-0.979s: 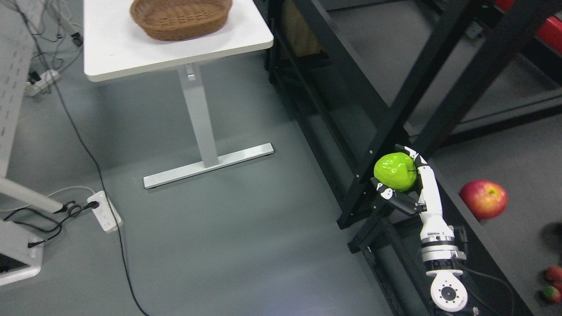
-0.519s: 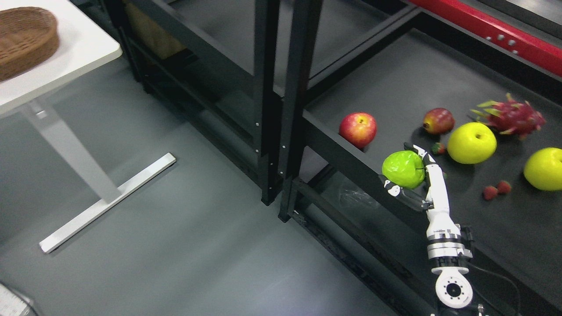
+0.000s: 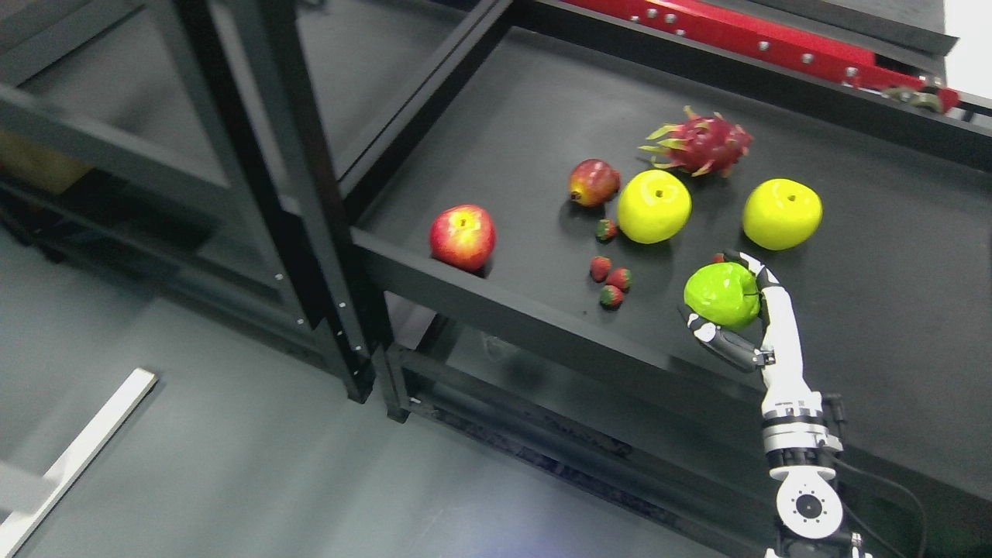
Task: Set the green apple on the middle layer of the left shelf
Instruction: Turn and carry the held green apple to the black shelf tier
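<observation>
Green item: green apple, glossy, held in the air over the near part of a black shelf deck.
Holder: right hand, arm rising from the lower right; fingers wrapped around the apple's far side and underside, thumb below it.
Apple versus fingers: fruit sits to the left of the palm, stem dimple facing right toward the fingers; roundish, no marked long axis.
Key relation: the black upright post lies well to the left; the apple is already over the deck with the other fruit.
Nearer hand: right only; left is not visible.
Neighbours on deck: two yellow apples, red apple, dragon fruit, small strawberries.
Status: judged mid-carry, placement not yet done.
</observation>
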`<state>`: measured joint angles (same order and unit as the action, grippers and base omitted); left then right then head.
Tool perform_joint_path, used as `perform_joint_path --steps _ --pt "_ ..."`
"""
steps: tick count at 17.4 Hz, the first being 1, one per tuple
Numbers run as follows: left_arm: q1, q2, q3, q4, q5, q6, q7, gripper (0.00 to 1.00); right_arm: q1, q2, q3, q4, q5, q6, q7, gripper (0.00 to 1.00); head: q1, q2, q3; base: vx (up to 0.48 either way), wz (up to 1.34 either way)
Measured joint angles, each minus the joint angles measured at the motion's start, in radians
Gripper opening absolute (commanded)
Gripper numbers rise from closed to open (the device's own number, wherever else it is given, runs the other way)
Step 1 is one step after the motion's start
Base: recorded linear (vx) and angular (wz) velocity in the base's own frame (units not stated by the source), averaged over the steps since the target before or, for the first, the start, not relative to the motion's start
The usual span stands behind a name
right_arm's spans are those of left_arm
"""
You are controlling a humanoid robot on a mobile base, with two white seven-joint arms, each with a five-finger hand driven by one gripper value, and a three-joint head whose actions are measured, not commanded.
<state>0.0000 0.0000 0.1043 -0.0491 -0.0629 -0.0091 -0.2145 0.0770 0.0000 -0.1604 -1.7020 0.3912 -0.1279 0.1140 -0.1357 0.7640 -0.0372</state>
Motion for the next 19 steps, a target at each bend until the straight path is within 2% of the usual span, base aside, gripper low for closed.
perform_joint_path --steps 8,19 --pt "0.0 0.0 0.0 0.0 0.0 0.0 0.0 1.0 -0.001 0.0 -0.007 0.003 0.0 0.008 0.001 0.0 0.0 0.0 0.0 0.185 -0.31" --pt "0.0 0.0 0.0 0.0 0.0 0.0 0.001 1.0 -0.002 0.0 -0.01 0.005 0.0 0.015 0.001 0.01 0.0 0.0 0.0 0.121 -0.07"
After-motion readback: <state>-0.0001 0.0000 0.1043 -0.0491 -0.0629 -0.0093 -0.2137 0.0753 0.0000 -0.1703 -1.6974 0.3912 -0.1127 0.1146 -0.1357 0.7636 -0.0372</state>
